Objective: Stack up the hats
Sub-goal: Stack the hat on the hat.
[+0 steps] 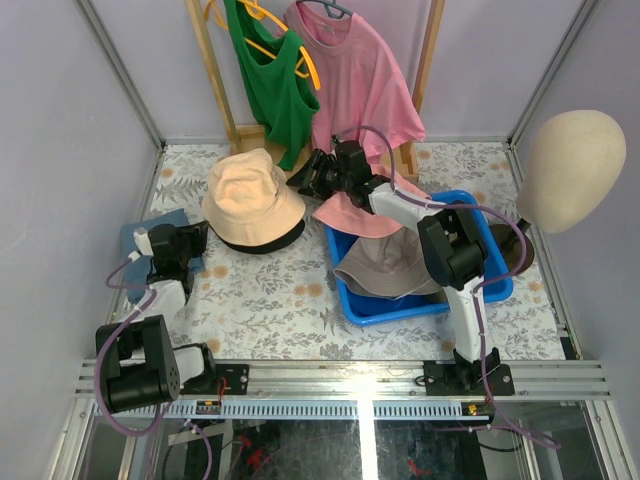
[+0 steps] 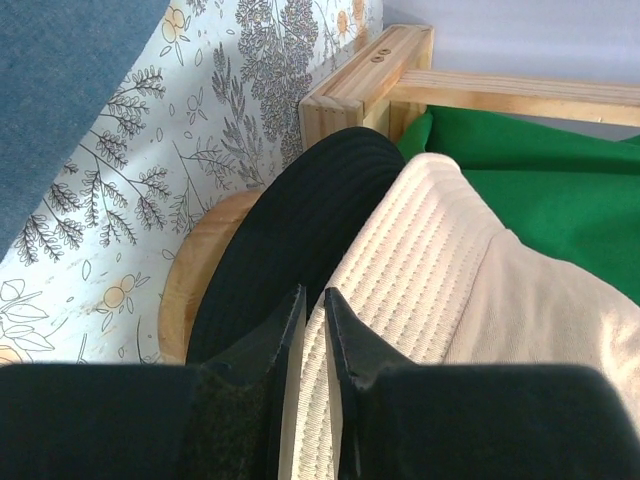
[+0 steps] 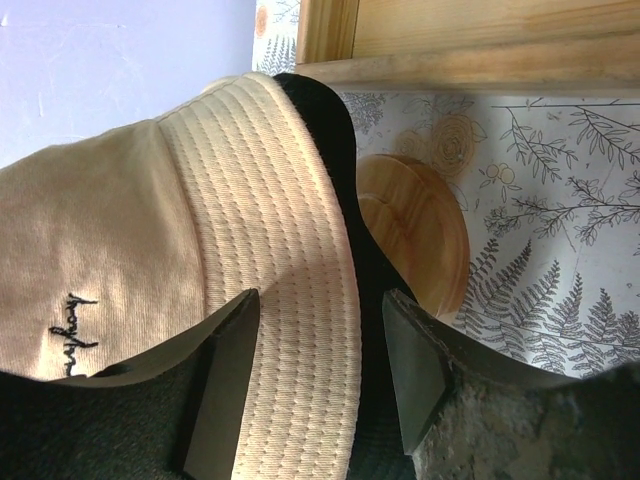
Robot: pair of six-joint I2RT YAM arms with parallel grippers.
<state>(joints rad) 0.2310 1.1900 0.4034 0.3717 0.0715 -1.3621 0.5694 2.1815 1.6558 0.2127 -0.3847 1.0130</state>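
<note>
Grasp step: left gripper [image 2: 313,296] nearly shut, pinching beige hat [image 2: 450,270] brim; right gripper [image 3: 320,297] half open, astride beige and black hat [image 3: 335,170] brims. Next, likely: clamp right, lift.

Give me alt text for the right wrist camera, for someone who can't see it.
Two dark open fingers straddle the stitched brim of a beige bucket hat lying over a black hat. Behind are a floral tablecloth, a wooden disc and frame.

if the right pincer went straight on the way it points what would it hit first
Most likely the brim of the beige bucket hat, which runs between the open fingers of the right pincer. The brim of the black hat lies just under it, so depth there is unclear.
</note>
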